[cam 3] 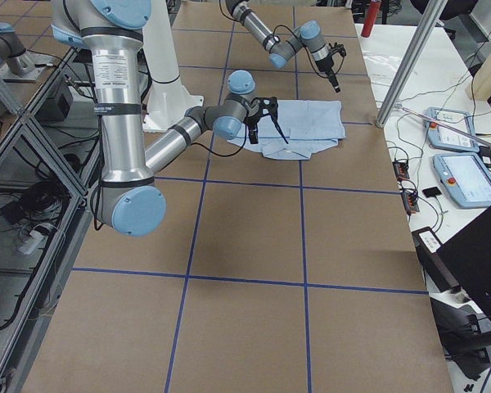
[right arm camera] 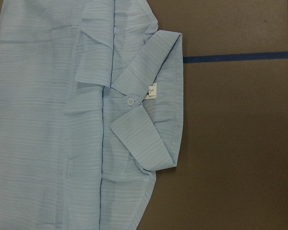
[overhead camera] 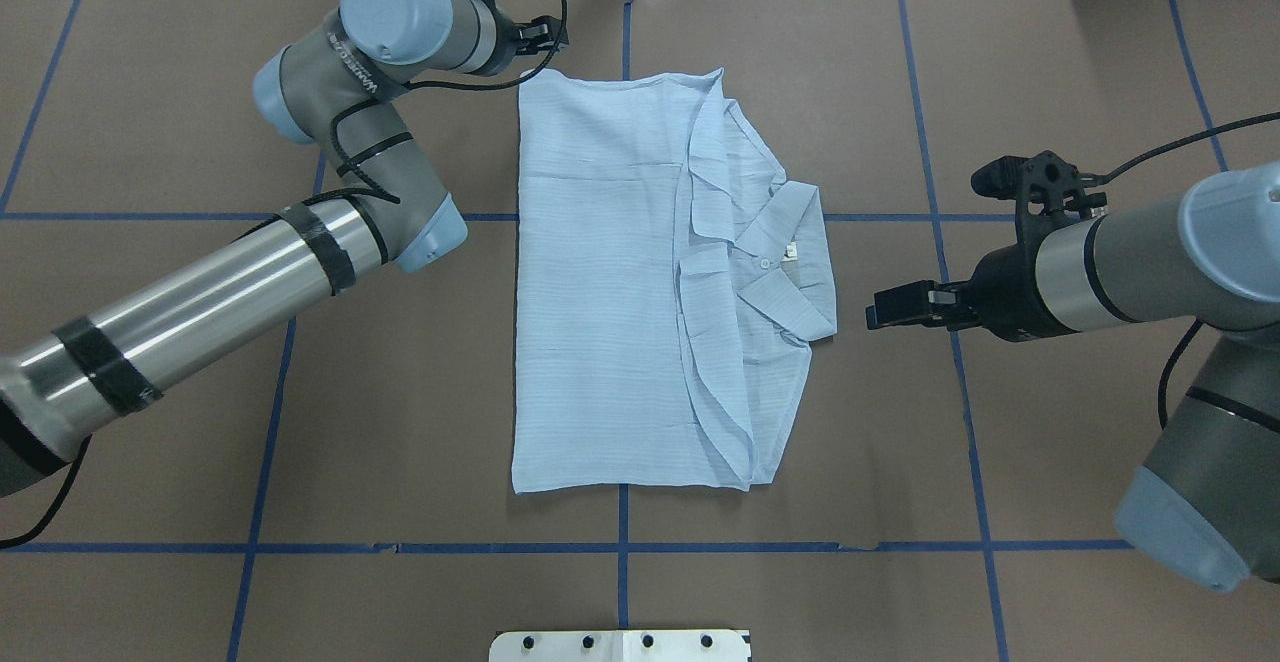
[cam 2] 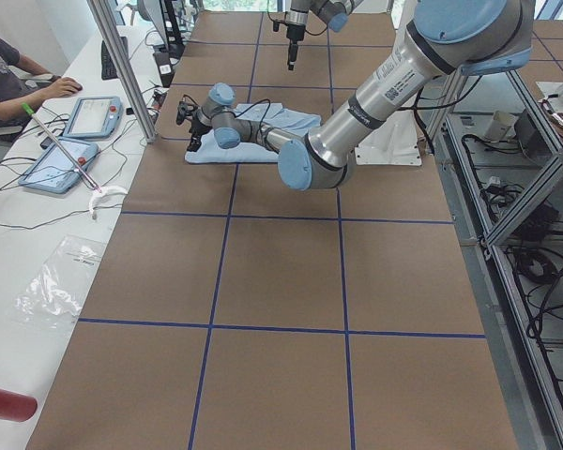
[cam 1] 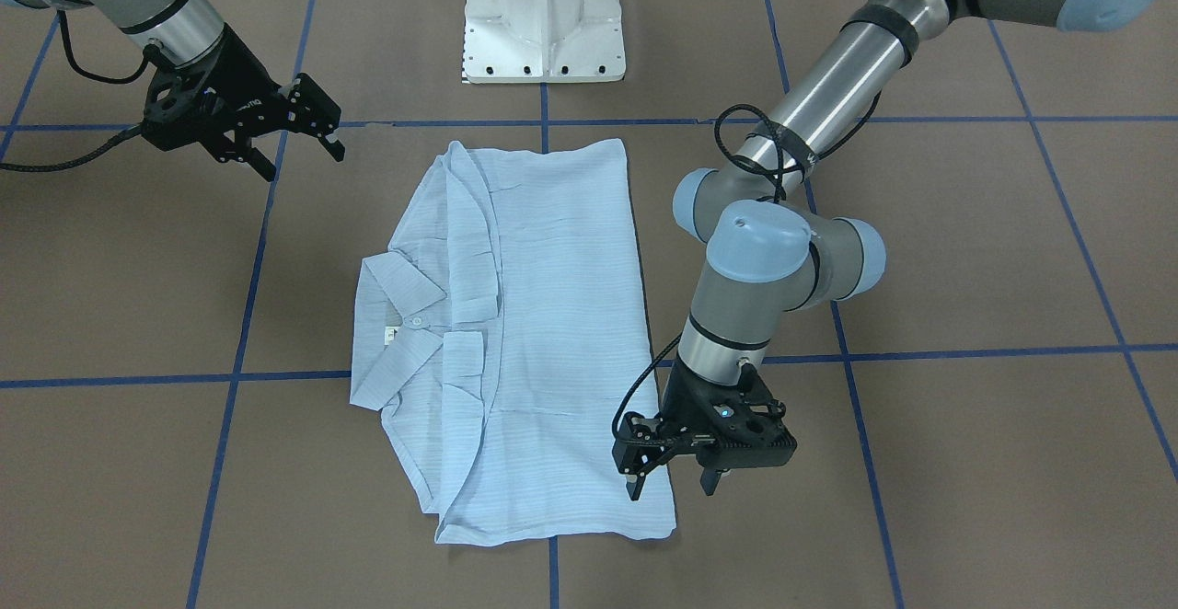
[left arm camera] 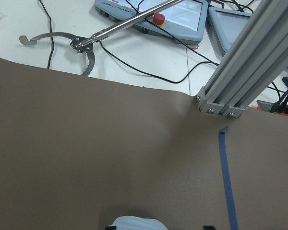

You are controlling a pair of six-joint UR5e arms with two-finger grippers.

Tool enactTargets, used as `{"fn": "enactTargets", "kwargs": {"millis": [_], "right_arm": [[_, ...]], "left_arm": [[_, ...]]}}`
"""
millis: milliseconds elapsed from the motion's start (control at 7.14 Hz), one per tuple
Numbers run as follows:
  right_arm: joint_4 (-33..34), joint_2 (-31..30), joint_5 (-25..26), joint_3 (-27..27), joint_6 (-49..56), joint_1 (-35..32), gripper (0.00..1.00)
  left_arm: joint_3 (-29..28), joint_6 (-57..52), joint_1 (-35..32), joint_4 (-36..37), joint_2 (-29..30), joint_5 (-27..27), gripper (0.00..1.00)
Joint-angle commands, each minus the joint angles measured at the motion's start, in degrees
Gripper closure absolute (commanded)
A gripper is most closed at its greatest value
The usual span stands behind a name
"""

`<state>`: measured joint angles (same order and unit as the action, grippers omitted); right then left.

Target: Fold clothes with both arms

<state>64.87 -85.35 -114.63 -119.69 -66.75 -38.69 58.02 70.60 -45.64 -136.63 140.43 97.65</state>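
Note:
The light-blue shirt (cam 1: 543,333) lies flat on the brown table, folded into a rectangle, with its collar (overhead camera: 785,262) turned toward my right arm. My left gripper (cam 1: 672,485) hovers at the shirt's far corner on my left side. It is open, one finger is over the fabric edge, and nothing is held. In the overhead view the left gripper (overhead camera: 535,37) sits at that same corner. My right gripper (cam 1: 302,160) is open and empty, off the cloth, a short way from the collar. The right wrist view shows the collar (right arm camera: 144,124) and its white button from above.
The white pedestal base (cam 1: 543,20) stands behind the shirt. Blue tape lines (overhead camera: 620,547) cross the table. An aluminium post (left arm camera: 245,72), teach pendants (left arm camera: 182,19) and a metal grabber tool (left arm camera: 81,45) sit beyond the far edge. A person (cam 2: 9,75) sits at the side desk.

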Motion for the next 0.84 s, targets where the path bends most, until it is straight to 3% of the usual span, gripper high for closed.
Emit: {"fn": "enactTargets", "kwargs": {"millis": [0,280,560,700], "right_arm": [[6.9,3.6,4.3,0.0,0.0,3.2,0.0],[19.3,11.9,15.2,0.5,1.4,12.5,0.0],[29.3,23.2,26.7,7.7,3.4,21.8,0.0],[30.4,25.3,28.0,11.3,3.6,22.5,0.0]], "left_arm": [[20.2,-0.3,-0.2,11.0,-12.4,5.8,0.0],[41.5,-1.3,0.2,19.9,-24.4,6.1,0.0],[47.0,-1.3,1.0,24.6,-25.5,6.2,0.0],[46.6,-1.3,1.3,24.6,-25.6,6.2,0.0]]}}
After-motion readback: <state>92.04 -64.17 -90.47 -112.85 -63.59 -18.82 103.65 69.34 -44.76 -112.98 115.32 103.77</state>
